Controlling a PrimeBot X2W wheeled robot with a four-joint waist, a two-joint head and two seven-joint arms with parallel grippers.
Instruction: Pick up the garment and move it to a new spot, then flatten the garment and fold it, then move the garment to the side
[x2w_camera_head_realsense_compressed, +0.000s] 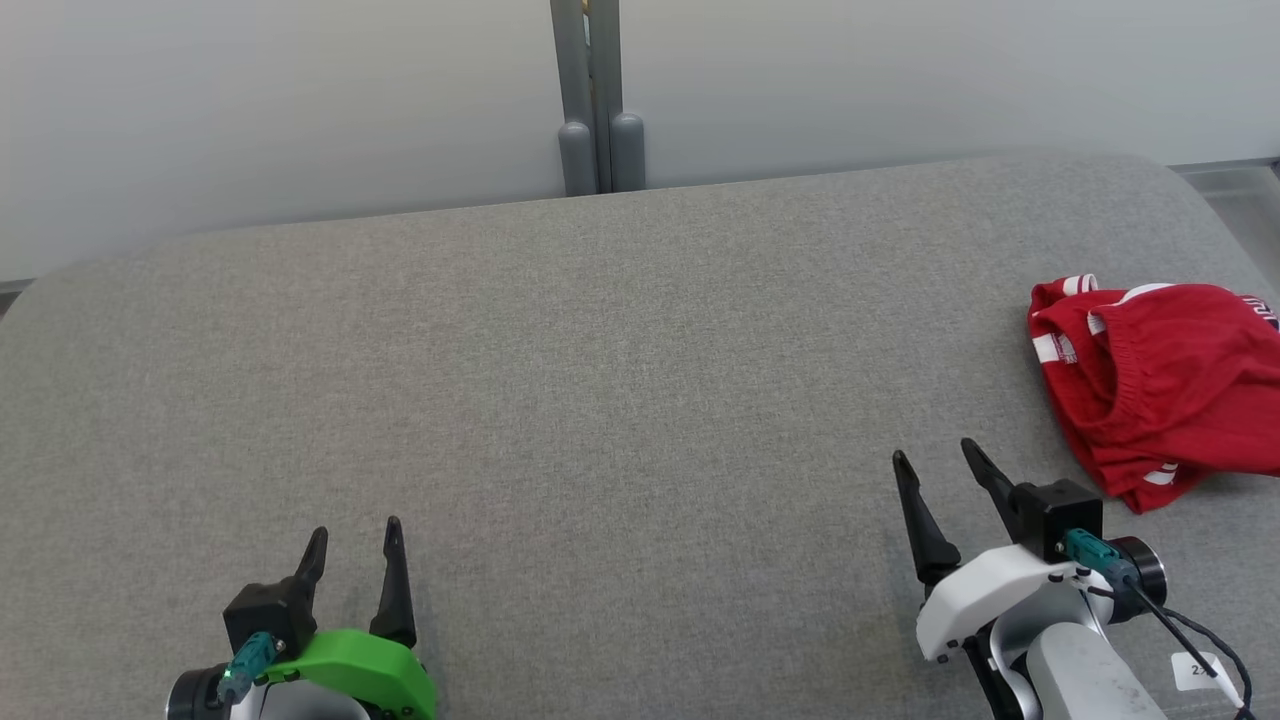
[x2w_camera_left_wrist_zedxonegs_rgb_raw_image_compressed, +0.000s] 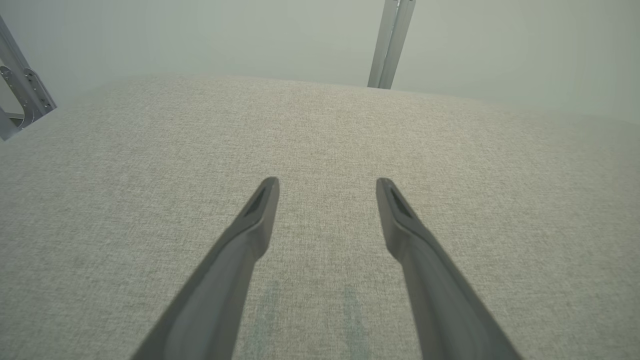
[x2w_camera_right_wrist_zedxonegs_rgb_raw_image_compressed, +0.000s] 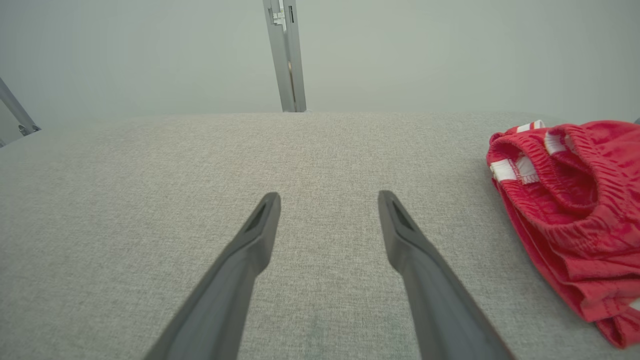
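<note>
Surface (x2w_camera_head_realsense_compressed: 600, 350): grey woven cloth, rounded far corners. Pale wall behind it, with a grey post (x2w_camera_head_realsense_compressed: 597, 100) standing at the middle of the far edge.

Garment (x2w_camera_head_realsense_compressed: 1170, 390): red, folded into a loose bundle at the right edge of the surface, partly cut off by the head view's right side. A gathered elastic band lies on top and white stripe trim shows at the folds. Nothing grips it.

Left pincer (x2w_camera_head_realsense_compressed: 355, 527): low at the lower left of the head view, on a green wrist shell. Both fingers point toward the far edge and lean slightly right. They are spread apart and hold nothing. In the left wrist view only bare cloth lies between and beyond the tips, and I cannot tell whether they touch the cloth.

Right pincer (x2w_camera_head_realsense_compressed: 934, 450): lower right, on a white wrist shell. A pale forearm (x2w_camera_head_realsense_compressed: 1090, 680) rises from the bottom edge and a black cable (x2w_camera_head_realsense_compressed: 1200, 640) trails off the wrist. The fingers angle up and to the left, spread wide, with nothing between them. The garment sits near, to the right of and beyond the tips, apart from them. In the right wrist view it lies off to the right of the right finger (x2w_camera_right_wrist_zedxonegs_rgb_raw_image_compressed: 425, 270), with bare cloth between.
</note>
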